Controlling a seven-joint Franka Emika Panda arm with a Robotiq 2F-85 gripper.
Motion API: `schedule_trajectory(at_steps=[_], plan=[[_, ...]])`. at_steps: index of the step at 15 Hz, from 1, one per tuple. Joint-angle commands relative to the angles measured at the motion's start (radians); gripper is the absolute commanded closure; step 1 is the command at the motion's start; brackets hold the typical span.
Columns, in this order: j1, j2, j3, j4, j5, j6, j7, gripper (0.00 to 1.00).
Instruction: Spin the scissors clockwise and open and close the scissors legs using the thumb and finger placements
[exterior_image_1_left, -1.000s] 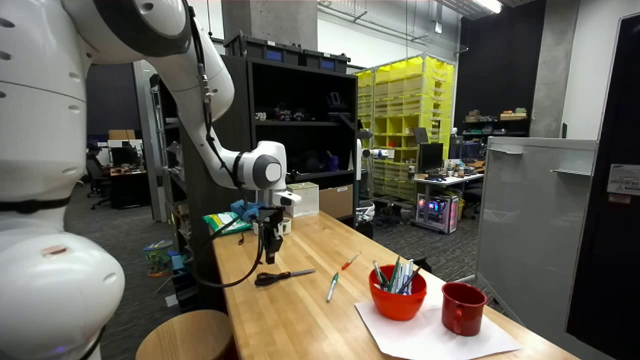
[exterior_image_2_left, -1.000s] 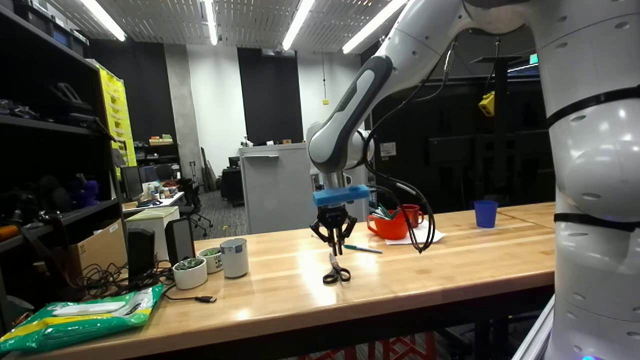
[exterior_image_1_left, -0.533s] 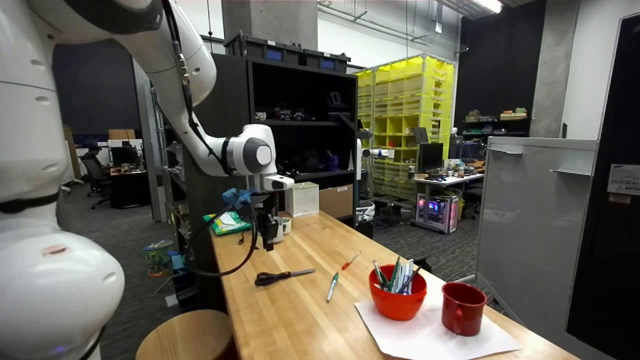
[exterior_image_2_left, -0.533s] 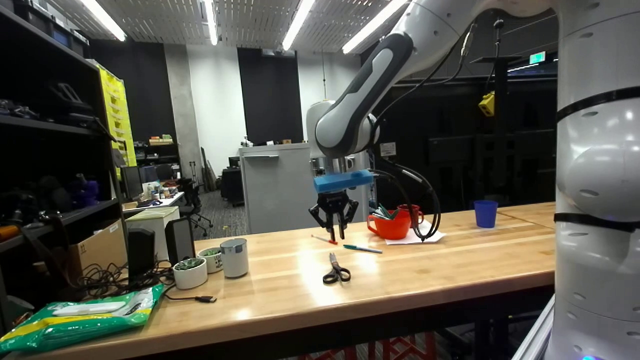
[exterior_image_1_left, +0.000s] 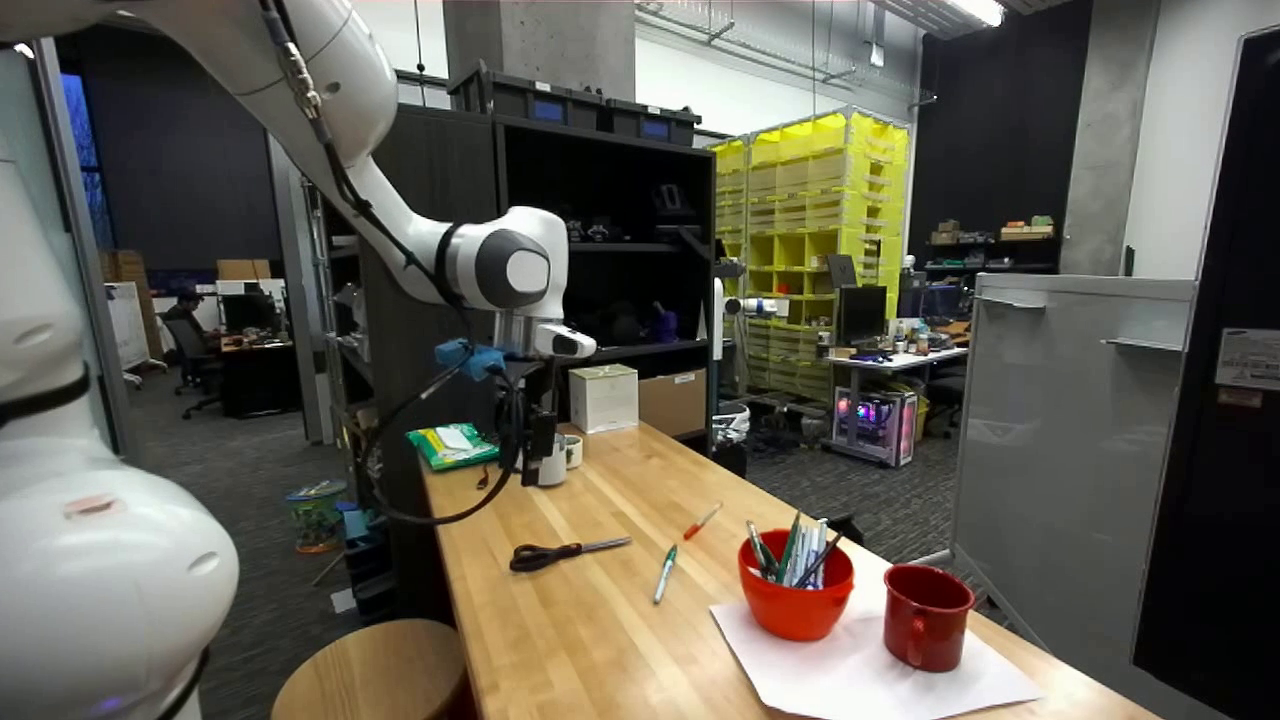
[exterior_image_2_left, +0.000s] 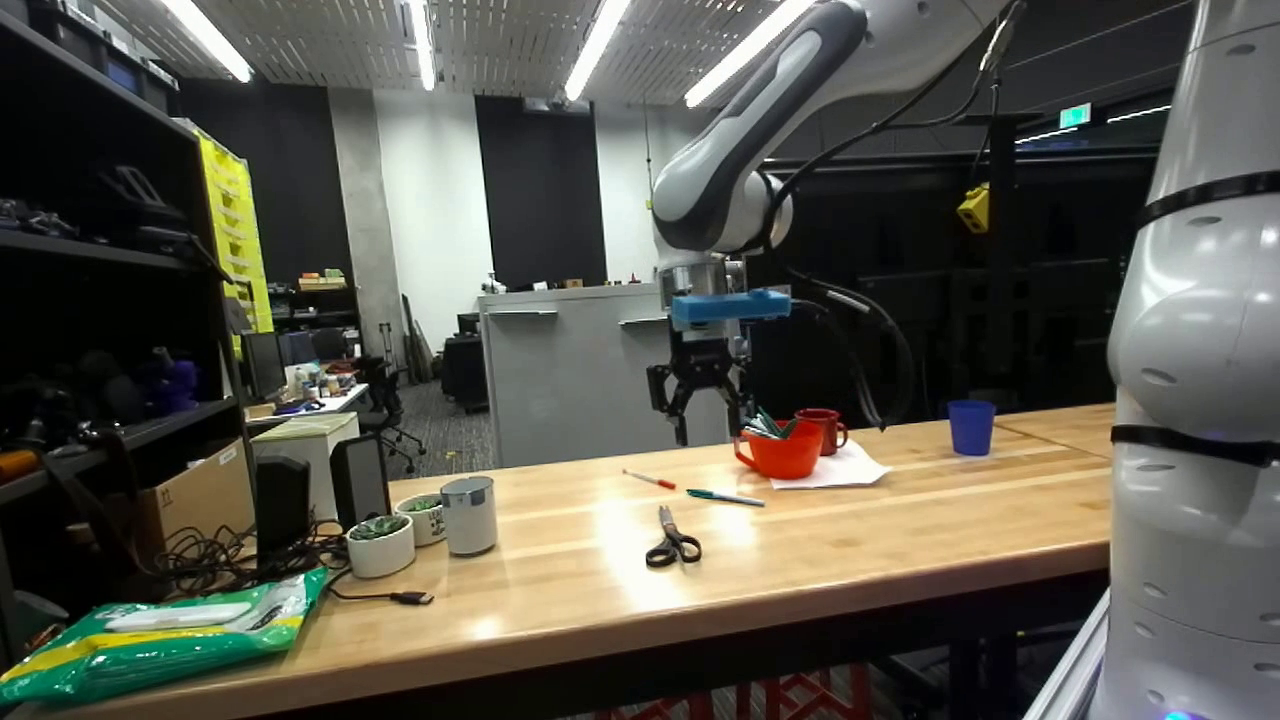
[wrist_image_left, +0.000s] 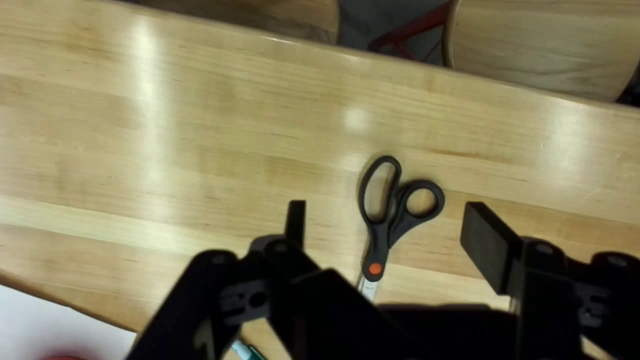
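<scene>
Scissors with black handles lie flat on the wooden table in both exterior views (exterior_image_1_left: 548, 556) (exterior_image_2_left: 674, 550), their blades together. In the wrist view the scissors (wrist_image_left: 378, 245) show a long loop, a round loop and an orange pivot dot; most of the blade length is hidden behind my gripper (wrist_image_left: 384, 217). The jaws stand wide apart with nothing between them. In an exterior view the gripper (exterior_image_2_left: 710, 430) hangs well above the tabletop, clear of the scissors, fingers pointing down.
A green pen (exterior_image_2_left: 726, 497) and a red pen (exterior_image_2_left: 650, 479) lie beyond the scissors. A red bowl of pens (exterior_image_1_left: 796, 605) and a dark red mug (exterior_image_1_left: 927, 618) stand on white paper (exterior_image_1_left: 760, 665). A blue cup (exterior_image_2_left: 971, 428), a grey cup (exterior_image_2_left: 469, 516) and potted plants (exterior_image_2_left: 381, 548) are further off.
My gripper has risen from low over the scissors and drawn off to the right in an exterior view. Its fingers have spread from nearly together to wide apart. The scissors look unmoved.
</scene>
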Motion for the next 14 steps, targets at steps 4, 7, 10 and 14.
schedule_trajectory(at_steps=[4, 7, 10, 14], plan=[[-0.126, -0.028, -0.048, 0.083, -0.073, -0.17, -0.05, 0.0], [-0.164, 0.002, -0.07, 0.132, -0.094, -0.17, -0.052, 0.0], [-0.172, -0.007, -0.077, 0.118, -0.087, -0.142, -0.048, 0.0], [-0.179, 0.019, -0.086, 0.153, -0.087, -0.15, -0.047, 0.0]])
